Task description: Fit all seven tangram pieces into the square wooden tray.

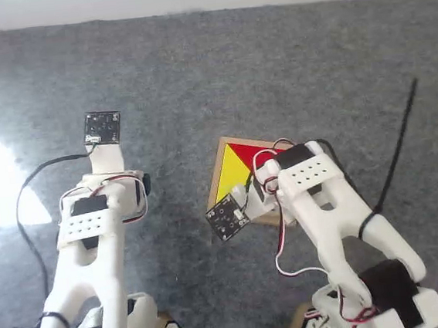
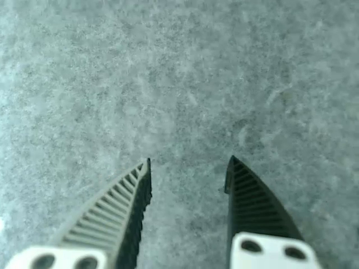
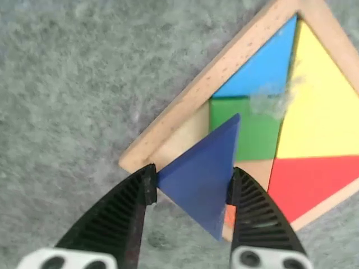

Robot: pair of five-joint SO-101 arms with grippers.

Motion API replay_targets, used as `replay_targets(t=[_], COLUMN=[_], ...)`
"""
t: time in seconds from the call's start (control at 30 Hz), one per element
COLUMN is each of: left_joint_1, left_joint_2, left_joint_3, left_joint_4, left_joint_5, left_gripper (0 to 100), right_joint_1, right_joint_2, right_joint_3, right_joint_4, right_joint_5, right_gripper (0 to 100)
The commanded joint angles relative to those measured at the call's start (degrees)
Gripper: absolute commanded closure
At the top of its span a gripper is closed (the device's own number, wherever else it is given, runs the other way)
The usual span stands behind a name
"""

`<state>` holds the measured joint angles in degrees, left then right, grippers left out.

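Clamping a dark blue triangle (image 3: pixel 203 182), the right gripper (image 3: pixel 192 171) hangs over a bare corner of the wooden tray (image 3: pixel 182 98) (green piece (image 3: pixel 249 131) seated beside); the left gripper (image 2: pixel 188 165) gapes, well apart from the tray.

Grey felt-covered table (image 1: pixel 195 73); square wooden tray (image 1: pixel 220 164) lies on it.

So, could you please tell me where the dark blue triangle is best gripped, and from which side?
Probably by its thin side edges, from above, as the right gripper holds the dark blue triangle now: one finger at a corner, the other on the opposite edge. It is a flat slab, so only the edges offer a pinch.
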<state>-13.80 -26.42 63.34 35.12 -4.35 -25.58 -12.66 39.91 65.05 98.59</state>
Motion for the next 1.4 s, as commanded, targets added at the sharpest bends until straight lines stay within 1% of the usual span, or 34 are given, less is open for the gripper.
replay_targets(t=[0.0, 0.37, 0.43, 0.53, 0.6, 0.93, 1.03, 1.17, 1.27, 1.37], left_joint_1=[0.44, 0.44, 0.44, 0.44, 0.44, 0.53, 0.53, 0.53, 0.53, 0.53], left_joint_2=[-0.18, -0.18, -0.18, -0.18, -0.18, -0.18, -0.18, -0.18, -0.18, -0.26], left_joint_3=[-0.4, -0.4, -0.4, -0.4, -0.4, -0.4, -0.4, -0.4, -0.4, -0.4], left_joint_4=[0.62, 0.62, 0.62, 0.62, 0.62, 0.62, 0.62, 0.62, 0.62, 0.44], left_joint_5=[-0.26, -0.18, -0.18, -0.18, -0.18, -0.18, -0.18, -0.18, -0.18, -0.18], left_gripper=[79, 79, 79, 79, 79, 79, 79, 79, 79, 79], right_joint_1=[0.92, 1.45, 2.51, 3.82, 4.0, 4.09, 4.53, 3.21, 3.3, 6.9], right_joint_2=[0.31, 0.75, 0.75, 0.75, 0.75, 0.13, 0.22, 0.84, 0.22, -1.8], right_joint_3=[-0.88, -0.53, -0.44, -0.44, -0.44, -2.55, -6.77, -9.14, -6.07, -5.71], right_joint_4=[-1.19, -0.92, -0.92, -1.1, -1.36, -2.33, -2.42, -4.35, -8.4, -10.86], right_joint_5=[0.79, 0.88, 0.88, 0.88, 0.88, -0.18, -8.53, -27.6, -38.86, -47.65], right_gripper=[86.2, 85.6, 82.1, 73.8, 71.2, 72.0, 72.0, 72.0, 72.1, 73.4])
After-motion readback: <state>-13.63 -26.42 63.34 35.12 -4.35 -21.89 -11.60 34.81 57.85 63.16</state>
